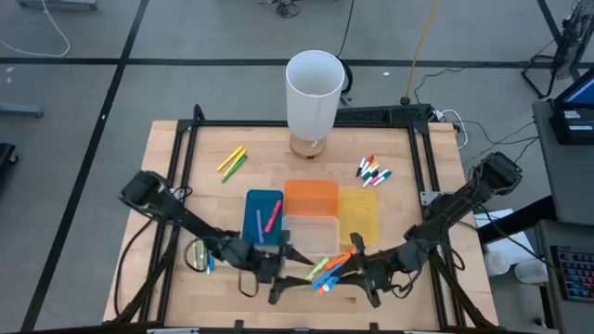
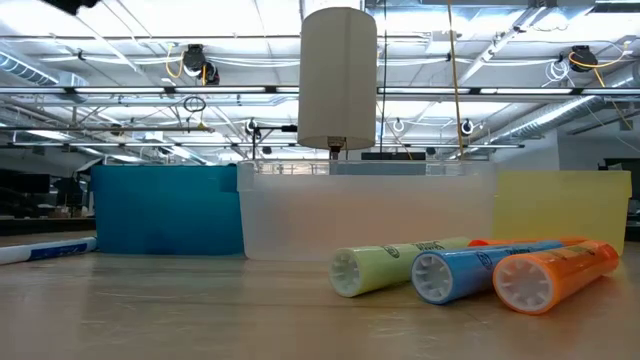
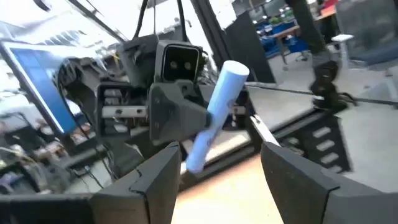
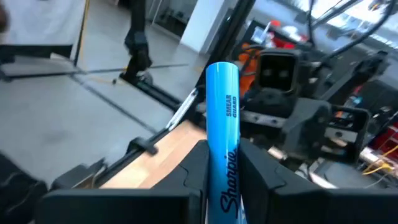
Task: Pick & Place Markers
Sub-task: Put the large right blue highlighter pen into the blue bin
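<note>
A: Right gripper (image 4: 222,163) is pinching a blue Sharpie highlighter (image 4: 224,106) between its jaws, barrel sticking straight out past the tips. It's sitting high over the counter's (image 1: 186,167) front edge, nose to nose with the left gripper (image 3: 219,163).

B: Left jaws?

A: Standing spread, nothing in them. The blue barrel is hanging just beyond the left tips, so this is looking like a handoff lining up. My guess only.

B: How's it going to handle?

A: Rigid plastic tube, light, smooth and round. It's likely rolling or pivoting if pinched off-centre. I'd be taking it mid-barrel, flats square across the round, not on the cap end.

B: Rest of the markers?

A: Loose bunch right between the two grippers: green highlighter (image 2: 395,266), blue highlighter (image 2: 480,270), orange highlighter (image 2: 555,274) lying touching side by side in front of the clear bin (image 2: 365,212). One pink marker (image 1: 273,216) is lying in the blue bin (image 1: 252,215). Yellow-green pair (image 1: 232,162) and a white capped cluster (image 1: 373,171) are sitting farther back, well apart.
</note>
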Available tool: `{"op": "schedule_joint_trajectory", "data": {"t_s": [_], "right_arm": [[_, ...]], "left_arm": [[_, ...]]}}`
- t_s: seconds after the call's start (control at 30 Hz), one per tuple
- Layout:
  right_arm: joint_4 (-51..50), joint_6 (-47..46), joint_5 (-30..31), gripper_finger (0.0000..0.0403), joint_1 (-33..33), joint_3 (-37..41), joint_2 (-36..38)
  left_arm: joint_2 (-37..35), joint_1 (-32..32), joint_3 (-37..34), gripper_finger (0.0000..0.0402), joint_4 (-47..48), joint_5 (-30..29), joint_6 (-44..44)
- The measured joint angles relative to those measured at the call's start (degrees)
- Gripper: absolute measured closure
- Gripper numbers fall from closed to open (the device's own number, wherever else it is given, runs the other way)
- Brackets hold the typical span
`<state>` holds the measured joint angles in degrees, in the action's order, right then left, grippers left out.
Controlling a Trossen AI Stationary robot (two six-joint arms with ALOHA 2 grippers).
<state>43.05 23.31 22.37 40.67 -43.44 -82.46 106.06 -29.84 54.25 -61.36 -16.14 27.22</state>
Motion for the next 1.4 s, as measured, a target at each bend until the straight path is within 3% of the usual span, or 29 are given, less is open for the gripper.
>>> {"op": "schedule_joint_trajectory", "data": {"t_s": [0.47,0.77,0.9,1.13,1.3,1.4], "right_arm": [[0.4,0.0,-0.1,0.0356,-0.7,0.6,0.0],[0.2,-0.1,-0.2,0.0356,-0.7,0.7,0.0],[0.2,0.0,-0.2,0.0356,-0.4,0.7,0.0],[0.4,-0.1,-0.4,0.0356,0.0,0.6,0.0],[0.8,-2.4,-0.1,0.0353,-0.1,0.4,0.0],[-0.9,-6.7,0.6,0.0307,-0.2,0.3,0.2]], "left_arm": [[10.3,2.2,18.2,0.0174,7.1,2.0,2.3],[12.3,3.1,21.3,0.0178,7.5,2.7,2.7],[12.3,2.2,21.3,0.0214,7.8,2.6,7.2],[11.8,0.3,21.3,0.0341,8.2,2.1,12.9],[9.4,-0.2,21.3,0.0341,10.3,0.5,9.2],[7.1,-2.0,21.2,0.0341,13.9,-7.1,8.3]]}}
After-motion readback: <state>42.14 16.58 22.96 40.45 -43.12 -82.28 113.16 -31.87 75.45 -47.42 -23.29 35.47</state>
